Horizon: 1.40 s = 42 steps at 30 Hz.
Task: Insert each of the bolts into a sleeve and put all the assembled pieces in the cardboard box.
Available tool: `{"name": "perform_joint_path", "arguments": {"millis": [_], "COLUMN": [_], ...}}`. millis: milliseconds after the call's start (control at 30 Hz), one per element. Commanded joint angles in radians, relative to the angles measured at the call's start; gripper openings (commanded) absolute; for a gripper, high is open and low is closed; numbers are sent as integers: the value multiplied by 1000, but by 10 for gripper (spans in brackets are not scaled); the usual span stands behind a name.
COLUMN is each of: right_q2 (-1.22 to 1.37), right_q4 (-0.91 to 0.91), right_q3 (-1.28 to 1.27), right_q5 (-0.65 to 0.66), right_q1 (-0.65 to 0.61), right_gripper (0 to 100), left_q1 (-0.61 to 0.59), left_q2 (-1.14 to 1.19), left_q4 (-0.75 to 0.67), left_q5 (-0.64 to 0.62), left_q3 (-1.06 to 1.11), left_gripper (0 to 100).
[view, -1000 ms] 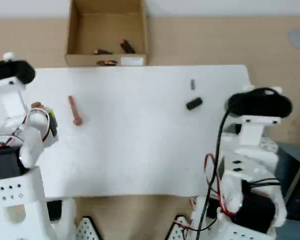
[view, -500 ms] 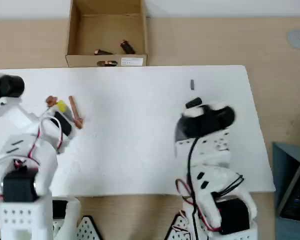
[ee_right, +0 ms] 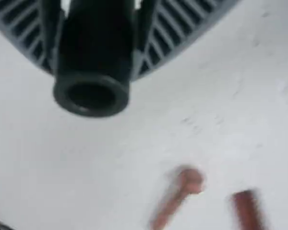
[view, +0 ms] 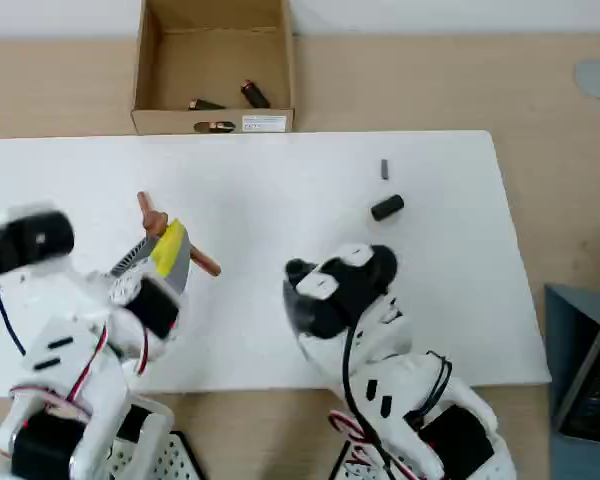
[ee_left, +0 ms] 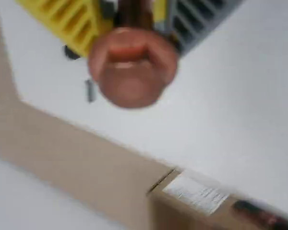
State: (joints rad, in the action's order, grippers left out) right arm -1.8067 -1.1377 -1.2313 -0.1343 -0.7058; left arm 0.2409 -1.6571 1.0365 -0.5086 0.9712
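- Left gripper (ee_left: 134, 12) clenched on a copper bolt (ee_left: 133, 67), its head turned to the wrist camera. It is held over the white mat (view: 280, 180), well apart from the cardboard box (view: 180, 122) and out in front of the box's labelled wall.
- Right gripper (ee_right: 95, 33) grasping a black sleeve (ee_right: 92, 72), its open bore in plain sight. It too is well apart from the box, with the held bolt near it but not touching.
- The step in hand looks to be the mating. It would go best with shank and bore brought onto one line first, then a slow, straight push, since any tilt risks the bolt jamming on the rim.
- A second bolt (view: 147, 211) lies on the mat on the box side of the left gripper, just beside its yellow finger (view: 170, 248). It seems the likeliest thing to be knocked.
- A spare sleeve (view: 387, 208) and a small grey pin (view: 384, 169) lie nearer the box, off to one side.
- Dark pieces (view: 254, 95) lie inside the box.
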Motion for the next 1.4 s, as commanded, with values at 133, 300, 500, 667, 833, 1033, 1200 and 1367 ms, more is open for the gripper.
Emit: {"name": "perform_joint_path", "arguments": {"millis": [133, 300, 500, 667, 833, 1033, 1200, 1367], "right_q2": [-157, -159, -159, -159, -159, -159, -159, -159], "right_q4": [32, 32, 32, 63, 89, 89, 89, 89], "right_q3": [-33, -35, -35, -35, -36, -27, -27, -27], "right_q5": [-5, -5, 43, 110, 144, 158, 160, 160], "right_q1": [-84, -96, -142, -148, -148, -148, -148, -148], "right_gripper": [9, 9, 9, 9, 9, 9, 9, 9], "left_q1": [107, 118, 149, 227, 238, 238, 282, 330], "left_q2": [-171, -166, -166, -166, -165, -166, -166, -165], "left_q4": [-84, -129, -137, -129, -123, -98, -103, -101], "left_q5": [0, -2, -2, 3, 3, 38, 38, 40], "left_q3": [54, 52, 55, 55, 83, 117, 149, 150], "left_gripper": [2, 2, 2, 1, 1, 1, 1, 1]}}
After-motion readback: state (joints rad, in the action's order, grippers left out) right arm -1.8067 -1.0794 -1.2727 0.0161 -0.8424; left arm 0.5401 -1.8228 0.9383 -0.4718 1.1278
